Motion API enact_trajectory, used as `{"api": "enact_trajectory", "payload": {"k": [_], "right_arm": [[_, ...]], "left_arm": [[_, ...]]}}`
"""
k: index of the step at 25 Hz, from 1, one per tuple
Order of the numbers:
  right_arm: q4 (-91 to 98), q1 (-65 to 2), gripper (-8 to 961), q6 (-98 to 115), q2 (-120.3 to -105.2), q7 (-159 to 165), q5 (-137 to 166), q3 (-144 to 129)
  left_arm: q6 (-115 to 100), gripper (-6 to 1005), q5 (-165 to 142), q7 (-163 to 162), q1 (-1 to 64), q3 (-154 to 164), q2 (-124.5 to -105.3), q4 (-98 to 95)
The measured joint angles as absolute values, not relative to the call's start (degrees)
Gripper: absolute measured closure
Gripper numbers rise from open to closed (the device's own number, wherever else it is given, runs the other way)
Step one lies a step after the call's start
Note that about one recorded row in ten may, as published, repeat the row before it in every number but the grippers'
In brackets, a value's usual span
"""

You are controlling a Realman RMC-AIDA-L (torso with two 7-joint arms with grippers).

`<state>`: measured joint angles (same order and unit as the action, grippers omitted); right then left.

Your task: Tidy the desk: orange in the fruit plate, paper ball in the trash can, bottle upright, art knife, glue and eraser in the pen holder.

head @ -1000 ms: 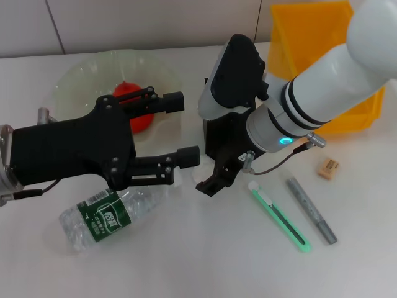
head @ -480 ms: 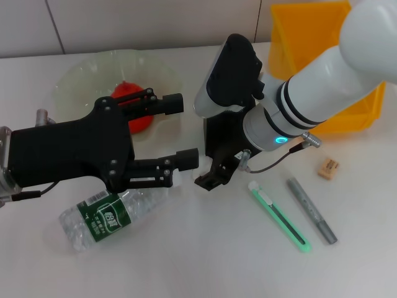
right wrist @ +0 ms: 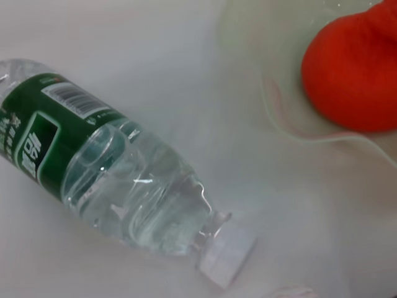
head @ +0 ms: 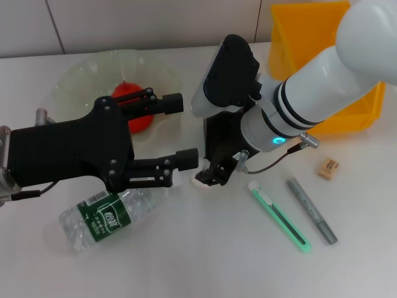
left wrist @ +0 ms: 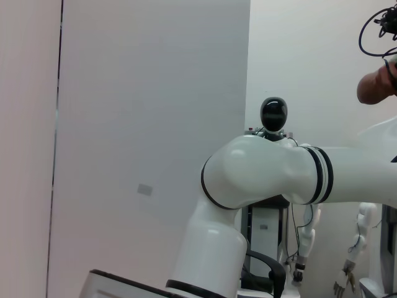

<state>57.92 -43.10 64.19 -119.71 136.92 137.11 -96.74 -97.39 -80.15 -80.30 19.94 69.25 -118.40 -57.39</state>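
Observation:
A clear water bottle [head: 108,213] with a green label lies on its side on the white table; it also shows in the right wrist view [right wrist: 118,186] with its white cap [right wrist: 226,254]. My right gripper [head: 211,174] is low beside the bottle's cap end. My left gripper [head: 180,131] is open and empty, held above the bottle and the plate's edge. The orange [head: 135,113] lies in the clear fruit plate [head: 80,77], also in the right wrist view [right wrist: 353,81]. A green art knife [head: 279,216], a grey glue stick [head: 311,210] and a tan eraser [head: 328,167] lie at the right. The paper ball is on the table at my right gripper's fingertips.
A yellow bin [head: 322,56] stands at the back right, behind my right arm. The left wrist view shows a wall, a robot arm, another robot and a chair. Bare table lies along the front edge.
My right gripper has partly closed beside the bottle's cap end. The left arm and the objects on the table have not moved.

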Motion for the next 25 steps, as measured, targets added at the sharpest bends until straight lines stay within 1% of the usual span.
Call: {"api": "enact_trajectory", "payload": {"k": [5,8,18,19,25], "right_arm": [[61.21,-41.73,628,65.53,-119.71,138.28,137.1,-96.9],[63.45,-40.56,631,66.25,-119.69,138.91,137.1,-97.08],[77.45,-32.91,636,70.01,-119.42,141.19,139.37,-97.33],[80.76,-31.07,637,70.59,-119.45,141.73,140.78,-97.4],[86.99,-27.31,638,72.41,-119.48,142.31,141.54,-97.39]], "left_arm": [[-97.38,171,-80.15,-80.18,19.85,69.25,-118.39,-57.39],[-97.38,171,-80.15,-80.11,19.78,69.25,-118.38,-57.39],[-97.47,171,-80.15,-79.87,19.61,69.25,-118.38,-57.39],[-97.47,171,-80.15,-79.77,19.6,69.25,-118.39,-57.4],[-97.19,171,-80.16,-79.67,19.6,69.25,-118.39,-57.4]]}}
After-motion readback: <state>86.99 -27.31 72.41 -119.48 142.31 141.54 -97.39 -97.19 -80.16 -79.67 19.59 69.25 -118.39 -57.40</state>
